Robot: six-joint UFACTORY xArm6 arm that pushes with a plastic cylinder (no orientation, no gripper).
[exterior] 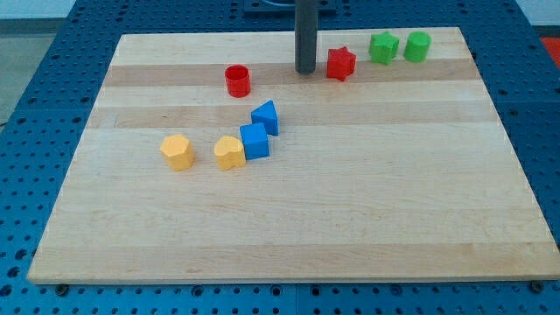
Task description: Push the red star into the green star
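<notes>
So in the camera view we've got our rod standing straight up near the top of the wooden board [289,236], with my tip [305,70] planted just beside the red star [341,63], at its 9 o'clock with a small gap, not quite touching as far as we can tell. No jaws on this thing, just a plain rod, so nothing is gripped. The green star [383,47] sits near the red star at roughly its 2 o'clock, and a green cylinder-ish block [416,45] is right beside that at 3 o'clock. Out at the tip's 9 o'clock is a red cylinder [237,80]. Down at 7 o'clock from the tip, two blue blocks [265,117] [255,141] touch each other, a yellow heart [229,152] touches the lower one, and another yellow block [177,151] sits apart at its 9 o'clock.
</notes>
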